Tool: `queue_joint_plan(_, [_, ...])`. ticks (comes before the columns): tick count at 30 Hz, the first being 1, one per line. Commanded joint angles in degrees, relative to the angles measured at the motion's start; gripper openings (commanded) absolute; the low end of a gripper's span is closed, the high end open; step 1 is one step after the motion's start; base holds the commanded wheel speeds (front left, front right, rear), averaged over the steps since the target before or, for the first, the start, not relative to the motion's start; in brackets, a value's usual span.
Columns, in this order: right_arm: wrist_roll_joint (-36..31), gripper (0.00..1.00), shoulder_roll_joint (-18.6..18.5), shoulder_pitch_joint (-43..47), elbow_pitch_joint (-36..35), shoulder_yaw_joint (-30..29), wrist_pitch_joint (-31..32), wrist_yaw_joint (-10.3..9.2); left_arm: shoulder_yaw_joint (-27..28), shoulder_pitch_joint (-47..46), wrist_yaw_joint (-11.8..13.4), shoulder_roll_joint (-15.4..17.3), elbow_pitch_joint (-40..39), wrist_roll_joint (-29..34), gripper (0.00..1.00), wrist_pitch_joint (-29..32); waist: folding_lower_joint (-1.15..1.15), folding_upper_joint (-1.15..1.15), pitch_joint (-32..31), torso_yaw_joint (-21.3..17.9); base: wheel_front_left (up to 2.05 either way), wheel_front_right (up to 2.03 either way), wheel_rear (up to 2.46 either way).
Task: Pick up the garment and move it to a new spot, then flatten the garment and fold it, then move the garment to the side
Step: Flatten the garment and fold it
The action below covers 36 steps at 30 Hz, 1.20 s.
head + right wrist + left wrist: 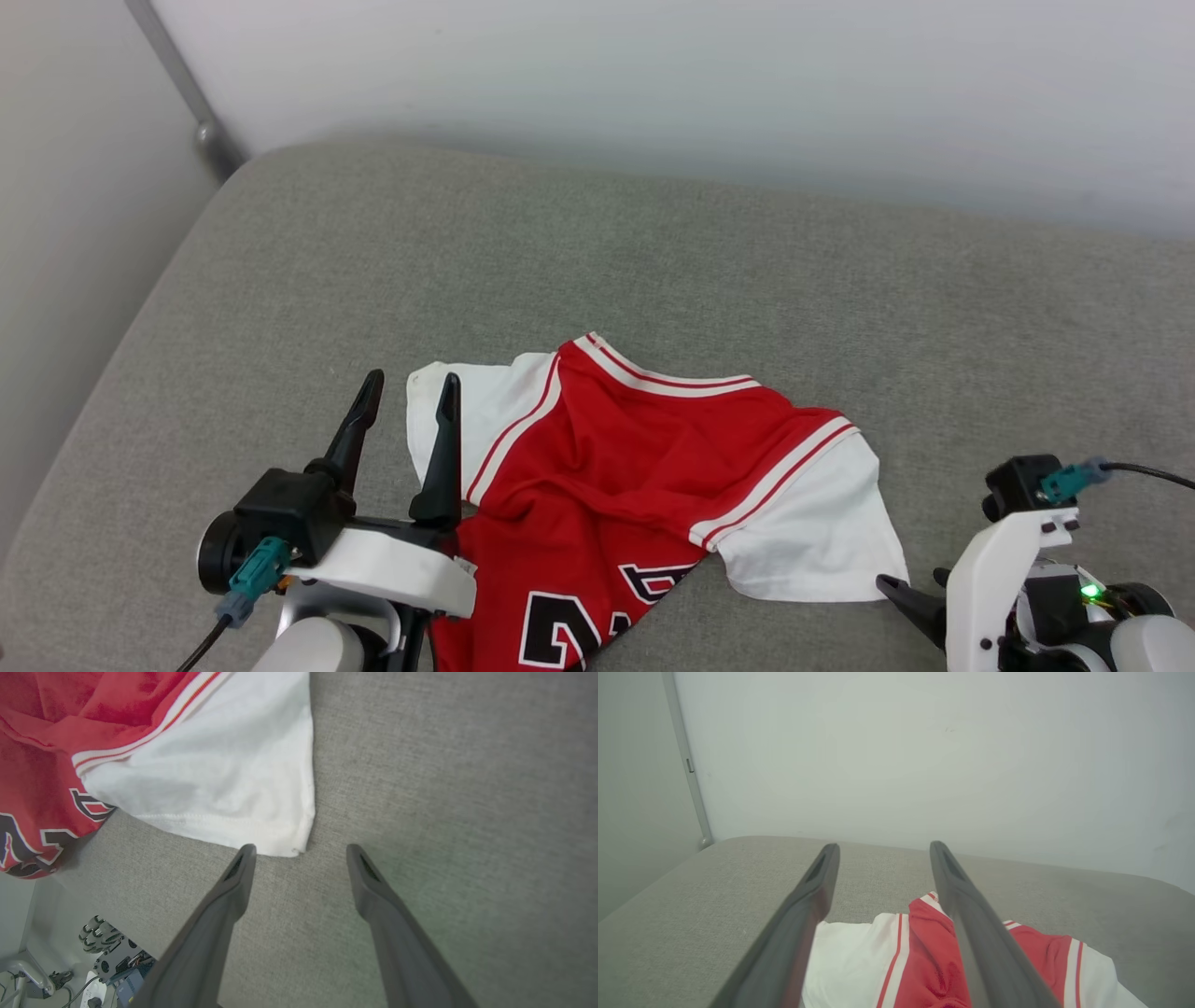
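Spotter: Garment (635, 467) first. Where is it lying?

Operator: I'm seeing it bunched at the near edge of the grey upholstered surface (653, 252), numbered side facing up. Its lower part seems to be drooping over that edge towards me.

Spotter: And the fingers?

Operator: Both pairs are standing spread and gripping nothing. I'm hovering the left gripper (883, 843) above the left white sleeve (467, 411). The right gripper (300, 848) is pointing at the corner of the right white sleeve (812, 523), with one fingertip just beside its hem. I'm judging that this placement is giving each arm its own pinch point, so the cloth is coming up spread rather than balled.

Spotter: Count?

Operator: I'm counting one garment, two white sleeves, two grippers and four fingers.
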Motion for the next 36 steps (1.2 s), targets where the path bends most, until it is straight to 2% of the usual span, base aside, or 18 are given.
queue_joint_plan(1, [0.25,1.00,-0.39,-1.34,0.95,0.71,0.50,-0.03,0.44,-0.88,-0.51,-0.67,0.28,0.50,1.00,-0.13,0.00,0.00,1.85,1.61,0.00,0.00,0.00])
queue_joint_plan(6, [1.20,1.00,-0.41,-4.77,6.66,3.57,2.01,-0.04,1.81,-1.23,-2.57,-2.77,2.00,1.76,1.00,-0.13,0.00,0.00,3.82,2.61,0.00,0.00,0.00])
queue_joint_plan(12, [2.91,1.00,0.42,-3.83,13.24,6.44,6.08,-0.05,3.78,-0.27,-4.33,-4.36,3.73,2.90,1.00,-0.13,0.00,0.00,4.49,2.74,0.00,0.00,0.00])
queue_joint_plan(13, [3.52,0.41,0.74,-3.85,13.61,6.49,6.04,-0.05,4.10,-0.10,-4.50,-4.46,3.97,3.18,1.00,-0.13,0.00,0.00,4.56,2.63,0.00,0.00,0.00])
queue_joint_plan(14, [3.80,0.18,0.98,-3.95,13.83,6.74,6.06,-0.04,4.31,0.12,-4.80,-4.60,4.22,3.34,1.00,-0.13,0.00,0.00,4.59,2.53,0.00,0.00,0.00])
queue_joint_plan(15, [4.11,0.00,1.11,-4.13,13.86,7.09,5.98,-0.04,4.62,0.30,-4.92,-4.70,4.43,3.57,1.00,-0.13,0.00,0.00,4.55,2.36,0.00,0.00,0.00])
queue_joint_plan(17, [4.67,0.00,1.13,-4.77,13.02,7.65,5.07,-0.02,5.30,0.54,-5.37,-4.79,4.91,3.86,1.00,-0.13,0.00,0.00,4.28,1.84,0.00,0.00,0.00])
queue_joint_plan(22, [4.29,0.00,-1.52,-6.51,9.29,7.83,1.30,-0.04,5.92,1.38,-6.11,-3.99,6.74,3.83,1.00,0.17,0.00,0.00,2.57,0.03,0.00,0.00,0.00])
queue_joint_plan(29, [3.28,0.00,-4.07,-5.33,4.49,4.89,-1.67,-0.03,7.49,0.85,-6.97,-1.57,7.28,1.87,1.00,2.61,0.00,0.00,0.16,-2.94,0.00,0.00,0.00])
queue_joint_plan(36, [1.77,0.00,-5.65,-2.10,-0.73,0.05,-0.60,-0.03,10.08,-1.41,-9.61,3.29,6.80,-3.07,1.00,10.87,0.00,0.00,-0.59,-7.38,0.00,0.00,0.00])
